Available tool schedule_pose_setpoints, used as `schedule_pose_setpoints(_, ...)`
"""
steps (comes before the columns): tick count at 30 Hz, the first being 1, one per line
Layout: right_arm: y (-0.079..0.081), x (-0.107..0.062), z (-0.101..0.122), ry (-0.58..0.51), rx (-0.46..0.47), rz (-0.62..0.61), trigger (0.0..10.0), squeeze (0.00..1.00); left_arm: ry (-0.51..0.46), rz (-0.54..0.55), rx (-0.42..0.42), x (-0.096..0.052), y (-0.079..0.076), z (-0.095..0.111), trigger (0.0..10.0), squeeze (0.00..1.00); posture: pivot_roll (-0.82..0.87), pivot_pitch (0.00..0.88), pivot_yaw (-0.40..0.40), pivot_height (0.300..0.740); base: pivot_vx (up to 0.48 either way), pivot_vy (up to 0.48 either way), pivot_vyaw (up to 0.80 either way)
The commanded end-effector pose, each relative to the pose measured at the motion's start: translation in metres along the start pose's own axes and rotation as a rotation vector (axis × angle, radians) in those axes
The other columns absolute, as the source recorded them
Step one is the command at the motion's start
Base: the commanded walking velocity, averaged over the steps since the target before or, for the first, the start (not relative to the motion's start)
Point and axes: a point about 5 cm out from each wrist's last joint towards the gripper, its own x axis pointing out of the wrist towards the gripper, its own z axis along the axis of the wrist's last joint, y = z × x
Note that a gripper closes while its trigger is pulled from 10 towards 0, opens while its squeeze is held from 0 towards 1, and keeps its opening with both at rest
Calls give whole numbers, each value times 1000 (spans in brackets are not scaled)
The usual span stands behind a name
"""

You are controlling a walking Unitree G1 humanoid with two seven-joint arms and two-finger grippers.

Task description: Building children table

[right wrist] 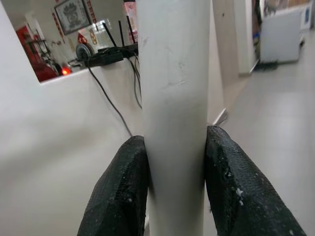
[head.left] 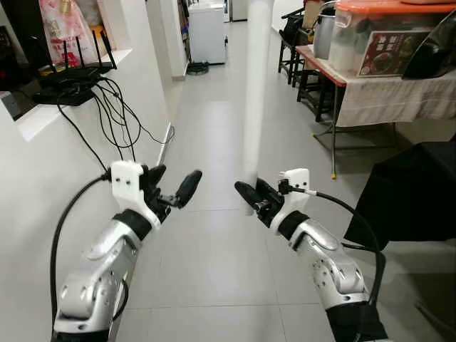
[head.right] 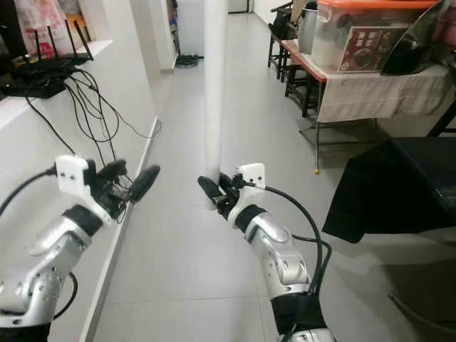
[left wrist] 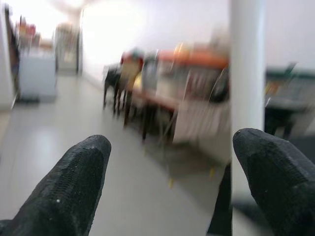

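A long white table leg (head.left: 256,85) stands upright in the air before me, rising past the top of the eye views. My right gripper (head.left: 249,197) is shut on its lower end; in the right wrist view the two black fingers (right wrist: 123,191) press on either side of the white table leg (right wrist: 172,98). My left gripper (head.left: 174,187) is held out to the left of the leg, apart from it, open with nothing between its fingers (left wrist: 74,182). The white table leg (left wrist: 247,73) shows beyond its fingertip.
A white wall with a ledge carrying a black router (head.left: 71,71) and hanging cables (head.left: 114,121) runs along my left. On the right stand a table with a white cloth (head.left: 399,96) and an orange-lidded box (head.left: 385,35), dark chairs (head.left: 296,43) and a black cloth-covered object (head.left: 413,192). Grey tiled floor stretches ahead.
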Motion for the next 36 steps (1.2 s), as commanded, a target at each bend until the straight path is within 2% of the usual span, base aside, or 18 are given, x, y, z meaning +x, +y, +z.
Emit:
schedule_pose_setpoints(1, 3, 0, -1, -6, -31, 15, 10000, 0, -4, -21, -19, -1, 0, 5, 10000, 0, 54, 29, 38, 740, 0, 0, 0)
schedule_pose_setpoints(3, 3, 0, -1, 7, -108, 28, 10000, 0, -33, -104, -63, 2, -5, 18, 10000, 0, 53, 28, 38, 740, 0, 0, 0)
schedule_pose_setpoints(4, 3, 0, -1, 7, -108, 28, 10000, 0, -33, -104, -63, 2, -5, 18, 10000, 0, 53, 28, 38, 740, 0, 0, 0)
schedule_pose_setpoints(6, 4, -1, 0, 6, -182, 58, 10000, 0, -40, -183, -105, 3, -9, 26, 10000, 0, 54, 27, 40, 740, 0, 0, 0)
schedule_pose_setpoints(9, 8, -1, 3, -4, -215, 92, 10000, 0, -28, -239, -130, 3, -11, 27, 10000, 0, 52, 29, 43, 740, 0, 0, 0)
schedule_pose_setpoints(15, 16, -1, 8, -39, -253, 153, 10000, 0, -16, -265, -174, 8, -12, 27, 10000, 0, 49, 34, 49, 740, 0, 0, 0)
schedule_pose_setpoints(23, 23, -2, 11, -80, -256, 203, 10000, 0, -31, -273, -210, 14, -16, 28, 10000, 0, 49, 37, 49, 740, 0, 0, 0)
schedule_pose_setpoints(24, 26, -2, 12, -92, -262, 224, 10000, 0, -42, -276, -237, 17, -17, 29, 10000, 0, 46, 39, 48, 740, 0, 0, 0)
schedule_pose_setpoints(26, 32, -3, 13, -103, -305, 279, 10000, 0, -47, -301, -280, 19, -20, 31, 10000, 0, 46, 41, 50, 740, 0, 0, 0)
schedule_pose_setpoints(30, 37, -2, 18, -133, -331, 328, 10000, 0, -36, -320, -292, 19, -20, 32, 10000, 0, 47, 41, 53, 740, 0, 0, 0)
schedule_pose_setpoints(33, 41, -1, 19, -120, -385, 382, 10000, 0, -28, -340, -298, 19, -20, 34, 10000, 0, 49, 41, 54, 740, 0, 0, 0)
schedule_pose_setpoints(36, 42, 0, 18, -114, -401, 392, 10000, 0, -27, -353, -300, 19, -21, 34, 10000, 0, 49, 41, 54, 740, 0, 0, 0)
